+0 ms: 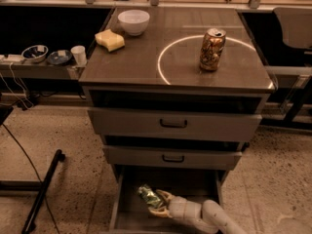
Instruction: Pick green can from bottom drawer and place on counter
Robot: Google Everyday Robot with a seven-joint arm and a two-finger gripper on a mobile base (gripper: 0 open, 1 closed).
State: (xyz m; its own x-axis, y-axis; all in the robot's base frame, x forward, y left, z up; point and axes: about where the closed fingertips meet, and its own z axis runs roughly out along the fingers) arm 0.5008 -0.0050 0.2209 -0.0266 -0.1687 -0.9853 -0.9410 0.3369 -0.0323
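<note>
Gripping green can (149,196): claw (156,203) inside bottom drawer (127,214).

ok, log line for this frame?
phase: grasp | end effector: in bottom drawer, shut on green can | counter: can not yet placed

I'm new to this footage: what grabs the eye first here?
The pale gripper reaches into the open bottom drawer, right at the green can. Up on the counter, an orange-brown can stands upright inside a thin white circle.
</note>
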